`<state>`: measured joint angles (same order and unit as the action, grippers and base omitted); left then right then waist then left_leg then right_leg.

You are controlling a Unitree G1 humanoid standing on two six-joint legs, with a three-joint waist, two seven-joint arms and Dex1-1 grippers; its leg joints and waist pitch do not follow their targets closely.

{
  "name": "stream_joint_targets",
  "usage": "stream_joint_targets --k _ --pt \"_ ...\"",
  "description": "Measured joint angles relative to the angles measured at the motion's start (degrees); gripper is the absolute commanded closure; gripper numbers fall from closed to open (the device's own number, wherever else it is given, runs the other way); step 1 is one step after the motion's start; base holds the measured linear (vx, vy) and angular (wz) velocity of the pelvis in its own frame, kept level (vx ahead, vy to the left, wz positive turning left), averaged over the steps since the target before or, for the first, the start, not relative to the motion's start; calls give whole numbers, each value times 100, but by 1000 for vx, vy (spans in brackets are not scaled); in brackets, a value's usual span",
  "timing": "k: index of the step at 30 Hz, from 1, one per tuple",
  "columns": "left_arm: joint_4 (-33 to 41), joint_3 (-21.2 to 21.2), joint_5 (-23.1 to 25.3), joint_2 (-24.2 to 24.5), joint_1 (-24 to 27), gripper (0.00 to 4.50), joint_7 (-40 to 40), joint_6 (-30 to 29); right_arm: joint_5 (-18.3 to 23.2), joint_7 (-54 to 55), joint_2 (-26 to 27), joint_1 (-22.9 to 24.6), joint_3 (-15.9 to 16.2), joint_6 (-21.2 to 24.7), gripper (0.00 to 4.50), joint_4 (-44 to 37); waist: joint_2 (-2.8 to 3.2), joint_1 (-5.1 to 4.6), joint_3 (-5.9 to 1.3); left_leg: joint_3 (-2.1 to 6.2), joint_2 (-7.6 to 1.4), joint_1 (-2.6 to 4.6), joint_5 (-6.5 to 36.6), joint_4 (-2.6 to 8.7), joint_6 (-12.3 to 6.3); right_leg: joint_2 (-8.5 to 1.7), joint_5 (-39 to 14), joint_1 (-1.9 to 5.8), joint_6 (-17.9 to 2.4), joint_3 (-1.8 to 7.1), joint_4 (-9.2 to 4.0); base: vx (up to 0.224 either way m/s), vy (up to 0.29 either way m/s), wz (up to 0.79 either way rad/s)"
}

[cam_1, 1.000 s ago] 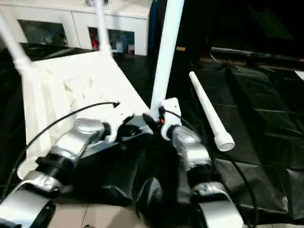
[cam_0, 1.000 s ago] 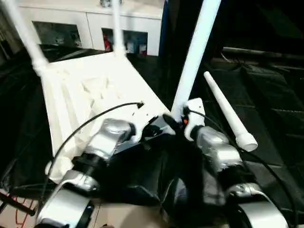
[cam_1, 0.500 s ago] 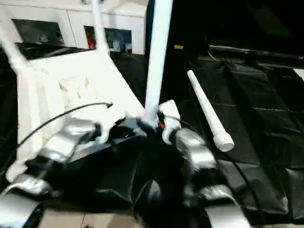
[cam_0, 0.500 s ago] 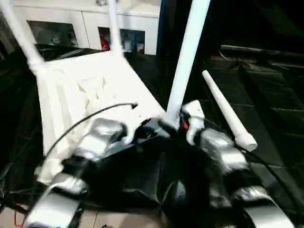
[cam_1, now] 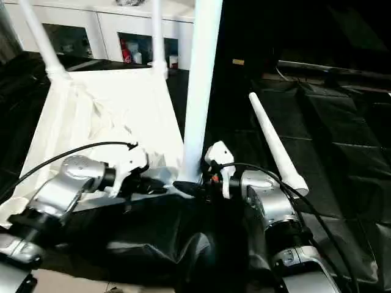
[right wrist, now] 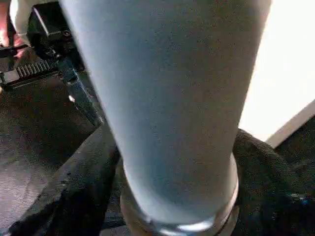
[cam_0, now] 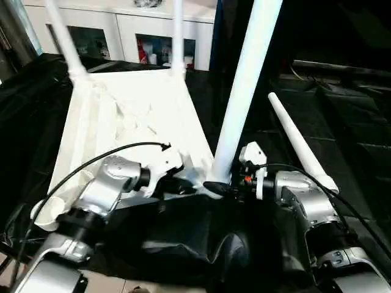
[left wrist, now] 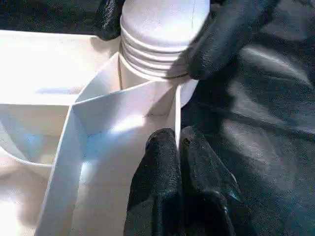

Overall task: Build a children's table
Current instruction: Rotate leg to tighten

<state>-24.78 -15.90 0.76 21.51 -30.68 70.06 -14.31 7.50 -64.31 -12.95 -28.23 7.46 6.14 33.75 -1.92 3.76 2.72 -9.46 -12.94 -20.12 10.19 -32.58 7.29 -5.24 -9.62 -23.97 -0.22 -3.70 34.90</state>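
Near leg [cam_0: 244, 97] now more upright; top cut off, base behind tools.

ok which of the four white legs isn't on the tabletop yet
The leg lying flat on the black sheet, right of the tabletop. The other three stand upright in corner sockets.

One white tabletop [cam_0: 128, 116] lies with its ribbed underside up. Four white tubular legs are in view: three stand upright in corner sockets, namely the far left leg [cam_0: 64, 38], the far right leg [cam_0: 178, 33] and the near leg [cam_0: 244, 91], and one loose leg [cam_0: 299, 143] lies on the black sheet [cam_0: 342, 152]. Two silver forearms show, each with one pincer: the left pincer [left wrist: 179, 147] and the right pincer [cam_1: 192, 186]. One white cabinet [cam_0: 122, 24] stands behind.
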Motion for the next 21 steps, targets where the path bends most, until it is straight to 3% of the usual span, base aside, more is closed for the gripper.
stream_joint_targets --k 6,10,16,21 --pt "88 -12 -1 24 56 450 58 0 55 -34 7 59 11 117 171 -101 -2 14 0 -1 0 1 0 0 0 0 -2 1 2 0 0 0 0 0" --pt "39 13 64 -98 37 450 -203 -1 47 288 94 89 -105 140 176 -81 -2 22 0 -1 2 7 0 -1 0 -2 -1 6 1 3 2 0 0 0" --pt "-628 265 263 -848 -429 450 -1610 -492 -140 2478 769 -314 -662 149 177 570 -2 -84 0 -2 3 14 0 -3 1 -1 -8 1 24 2 9 0 0 0" --pt "-1046 476 279 -1468 -787 450 -2627 -936 -229 3953 1142 -706 -1013 183 177 1008 1 -104 -1 -2 4 6 0 -3 1 -1 -6 -4 25 2 7 0 0 0"
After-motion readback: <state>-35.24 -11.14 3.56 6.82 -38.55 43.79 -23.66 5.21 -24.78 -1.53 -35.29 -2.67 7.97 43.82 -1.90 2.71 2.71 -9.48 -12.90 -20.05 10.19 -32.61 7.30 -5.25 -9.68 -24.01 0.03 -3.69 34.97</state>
